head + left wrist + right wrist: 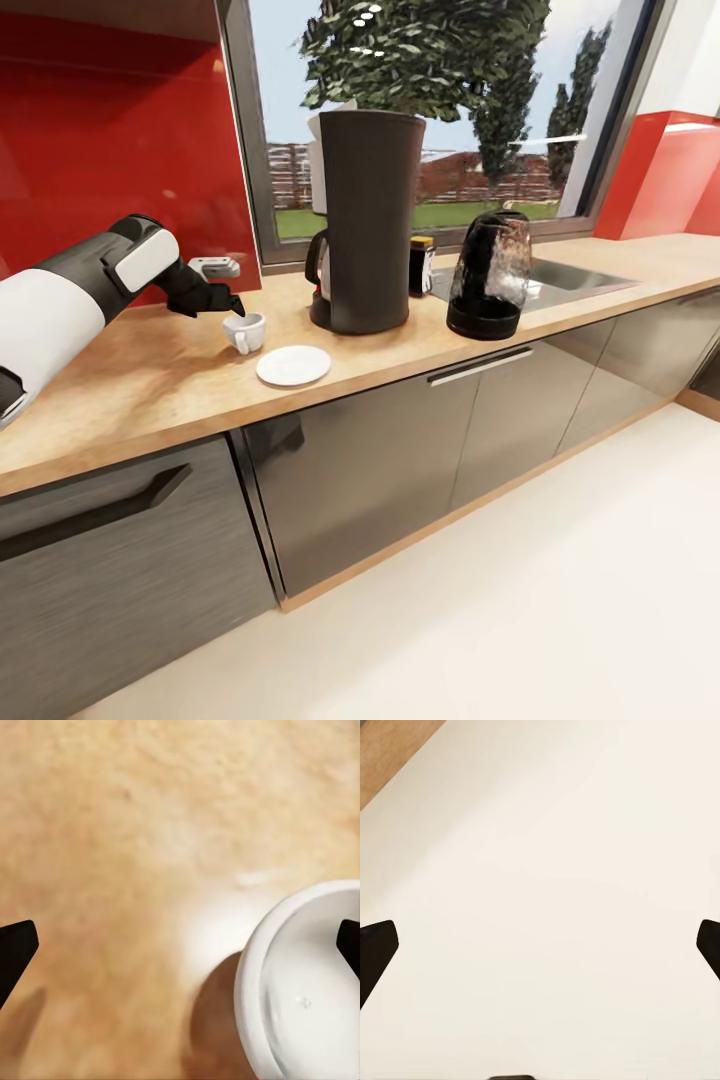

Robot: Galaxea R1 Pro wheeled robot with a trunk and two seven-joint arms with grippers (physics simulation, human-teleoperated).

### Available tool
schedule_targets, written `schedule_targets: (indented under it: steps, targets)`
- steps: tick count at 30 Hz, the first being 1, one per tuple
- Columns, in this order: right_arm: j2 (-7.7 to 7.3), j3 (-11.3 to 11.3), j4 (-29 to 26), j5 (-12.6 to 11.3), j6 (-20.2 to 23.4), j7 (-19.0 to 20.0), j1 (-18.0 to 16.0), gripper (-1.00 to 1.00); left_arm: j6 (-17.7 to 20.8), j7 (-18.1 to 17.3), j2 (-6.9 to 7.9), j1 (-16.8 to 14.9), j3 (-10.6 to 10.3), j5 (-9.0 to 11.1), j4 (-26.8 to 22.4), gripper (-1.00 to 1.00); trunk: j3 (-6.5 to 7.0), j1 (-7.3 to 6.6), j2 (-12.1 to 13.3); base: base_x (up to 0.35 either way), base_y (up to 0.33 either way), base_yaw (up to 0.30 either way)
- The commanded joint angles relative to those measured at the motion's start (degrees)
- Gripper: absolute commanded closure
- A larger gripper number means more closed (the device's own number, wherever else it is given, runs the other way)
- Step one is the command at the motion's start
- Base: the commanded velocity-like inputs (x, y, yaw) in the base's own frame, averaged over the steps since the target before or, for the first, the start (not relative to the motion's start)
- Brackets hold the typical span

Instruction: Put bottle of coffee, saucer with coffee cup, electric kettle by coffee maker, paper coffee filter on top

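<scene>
We have the left gripper (232, 310) poised directly above the coffee cup (245, 332), which stands upright on the kitchen countertop (150, 390), just beside the saucer (293, 365) but not on it. In the left wrist view the fingers (16, 952) are spread wide and hold nothing; one fingertip sits over the cup's bowl, the other over bare wood, so the near rim wall lies between them. We judge the coming move to be a short descent to pinch that wall. The saucer lies to the robot's right of the cup and slightly nearer the counter edge, so the carry after the lift is brief. The left arm is clearly the nearer one.

The right gripper (540, 945) is also fully open and empty, facing pale floor.

The coffee maker (365, 235) stands just behind the saucer. The bottle of coffee (421, 266) is beside it, and the electric kettle (490, 275) is near, further right.
</scene>
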Motion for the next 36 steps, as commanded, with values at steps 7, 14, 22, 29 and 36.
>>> schedule_targets:
  steps: [7, 14, 22, 29, 36]
  targets:
    - [-0.02, 0.5, 0.1, -0.3, -0.4, 0.1, -0.1, -1.0, 0.1, 0.5, 0.06, 0.0, -0.3, 0.6, -0.2, -1.0, -0.18, -0.01, 0.0, 0.0, 0.0, 0.0]
    - [-0.02, 0.5, 0.1, -0.3, -0.4, 0.1, -0.1, -1.0, 0.1, 0.5, 0.06, 0.0, -0.3, 0.6, -0.2, -1.0, -0.58, -0.01, 0.0, 0.0, 0.0, 0.0]
    - [-0.02, 0.5, 0.1, -0.3, -0.4, 0.1, -0.1, -1.0, 0.1, 0.5, 0.06, 0.0, -0.3, 0.6, -0.2, -1.0, -0.95, -0.01, 0.0, 0.0, 0.0, 0.0]
    - [-0.02, 0.5, 0.1, -0.3, -0.4, 0.1, -0.1, -1.0, 0.1, 0.5, 0.06, 0.4, -0.3, 0.6, -0.2, -1.0, -1.0, -0.01, 0.0, 0.0, 0.0, 0.0]
    - [-0.02, 0.5, 0.1, -0.3, -0.4, 0.1, -0.1, -1.0, 0.1, 0.5, 0.06, 0.5, -0.3, 0.6, -0.2, -1.0, -1.0, -0.01, 0.0, 0.0, 0.0, 0.0]
